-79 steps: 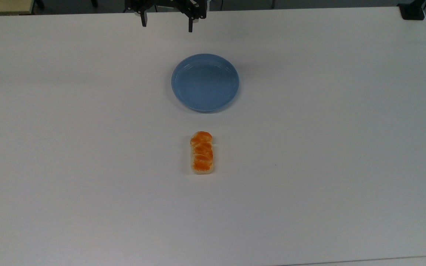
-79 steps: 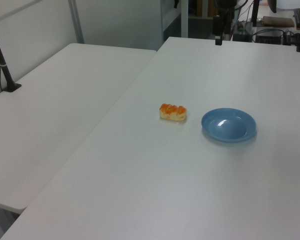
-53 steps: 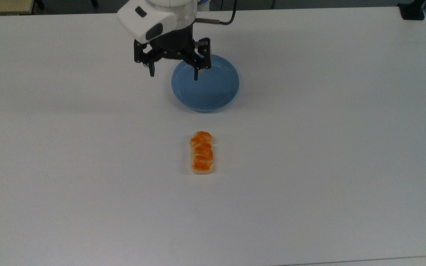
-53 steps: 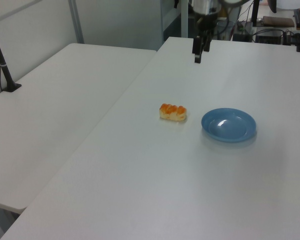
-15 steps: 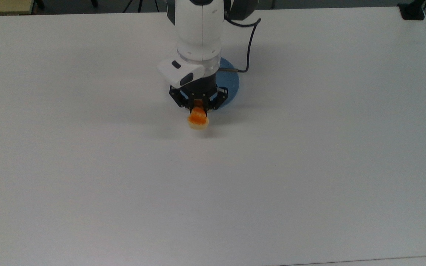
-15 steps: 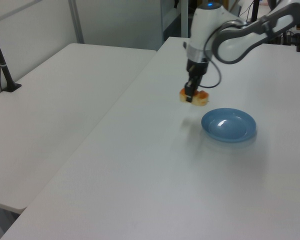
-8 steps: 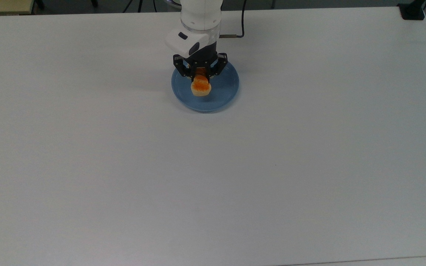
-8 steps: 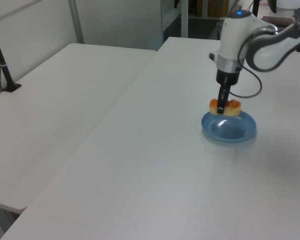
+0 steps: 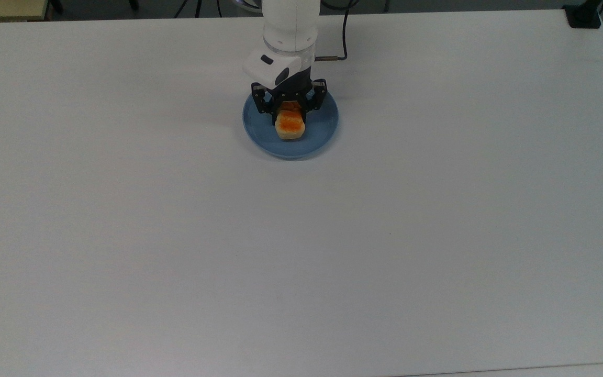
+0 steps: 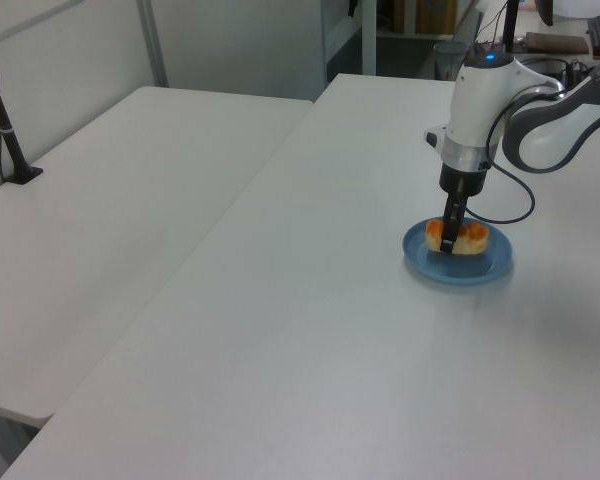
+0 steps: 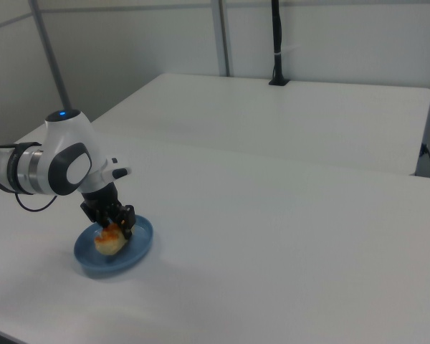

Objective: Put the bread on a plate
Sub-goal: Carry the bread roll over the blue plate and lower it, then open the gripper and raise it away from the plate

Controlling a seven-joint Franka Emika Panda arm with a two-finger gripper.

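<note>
The end effector (image 9: 289,116) covers the far half of the bread (image 9: 290,127) and the plate's (image 9: 322,137) far rim in the top view.

The plate (image 9: 322,137) lies on the surface (image 9: 176,235) near its far edge in the top view; the bread (image 9: 290,127) sits in the plate's middle, with my gripper (image 9: 290,116) directly above it, straddling it

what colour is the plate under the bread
Plain light blue; the plate shows best in the top view, with the orange-brown bread on it.
</note>
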